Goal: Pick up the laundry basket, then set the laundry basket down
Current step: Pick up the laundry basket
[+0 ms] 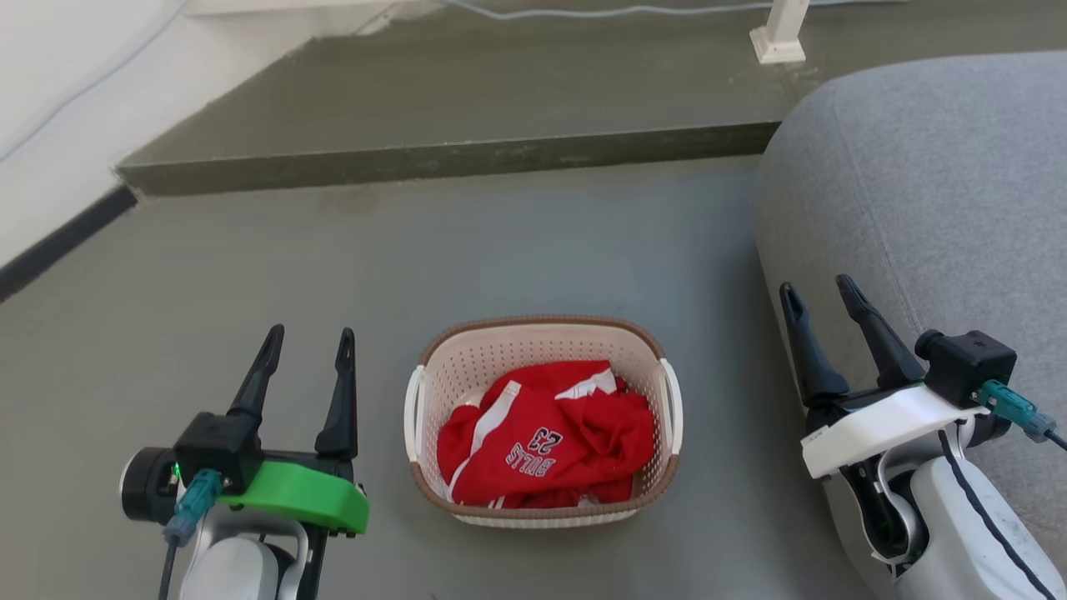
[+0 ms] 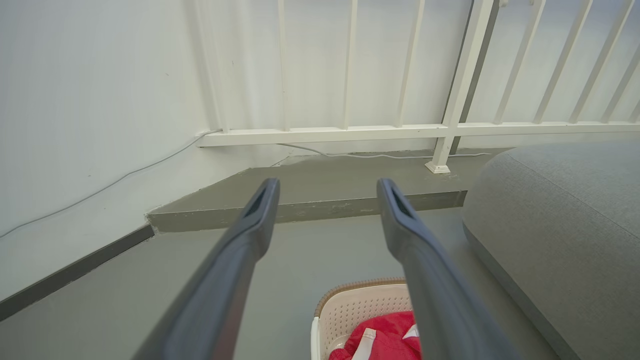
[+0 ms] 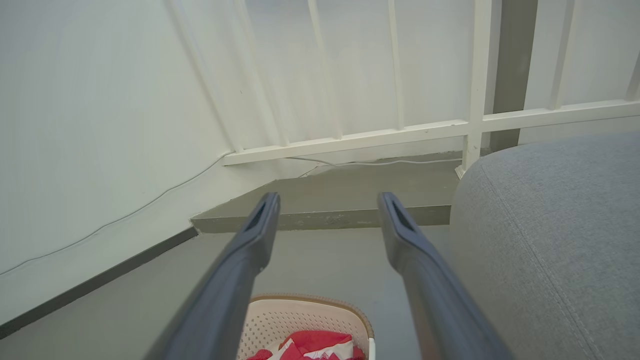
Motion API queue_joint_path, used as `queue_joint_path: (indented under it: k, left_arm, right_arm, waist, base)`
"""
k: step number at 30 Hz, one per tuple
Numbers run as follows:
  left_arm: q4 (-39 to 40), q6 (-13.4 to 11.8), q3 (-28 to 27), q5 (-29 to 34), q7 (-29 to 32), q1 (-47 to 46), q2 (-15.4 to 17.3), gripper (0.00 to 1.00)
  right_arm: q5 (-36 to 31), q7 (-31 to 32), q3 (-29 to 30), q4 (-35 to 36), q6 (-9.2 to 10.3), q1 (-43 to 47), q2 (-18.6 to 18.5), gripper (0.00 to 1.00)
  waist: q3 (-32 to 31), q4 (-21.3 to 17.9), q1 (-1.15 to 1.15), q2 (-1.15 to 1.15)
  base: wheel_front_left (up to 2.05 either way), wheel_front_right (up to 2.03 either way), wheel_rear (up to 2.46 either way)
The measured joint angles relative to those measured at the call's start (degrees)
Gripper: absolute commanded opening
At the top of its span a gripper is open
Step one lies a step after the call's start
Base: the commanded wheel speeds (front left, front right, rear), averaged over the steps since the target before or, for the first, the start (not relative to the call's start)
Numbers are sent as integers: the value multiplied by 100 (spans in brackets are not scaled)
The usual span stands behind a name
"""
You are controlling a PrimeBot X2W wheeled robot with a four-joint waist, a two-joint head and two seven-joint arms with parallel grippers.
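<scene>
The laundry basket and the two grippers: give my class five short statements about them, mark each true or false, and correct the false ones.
1. The laundry basket stands on the floor between the two grippers. True.
2. The left gripper is shut on a basket handle. False: it is open, holds nothing and is apart from the basket.
3. A red garment lies inside the basket. True.
4. The right gripper is open and holds nothing. True.
5. The basket sits on top of the grey cushion. False: it is on the floor, to the left of the cushion in the head view.
</scene>
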State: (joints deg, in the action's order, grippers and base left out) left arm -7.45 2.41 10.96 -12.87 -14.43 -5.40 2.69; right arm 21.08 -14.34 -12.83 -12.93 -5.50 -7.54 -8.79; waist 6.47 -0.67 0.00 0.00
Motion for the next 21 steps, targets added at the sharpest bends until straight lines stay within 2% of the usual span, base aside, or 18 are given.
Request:
queue_joint_path:
  k: [21]
  left_arm:
    - [-235,-42,16,-159,0,-875,-18,100]
  right_arm:
    - [-1,-1,107,-298,-48,-644,-23,100]
  waist:
    - [1292,-110,0,0]
  base:
    - [0,0,0]
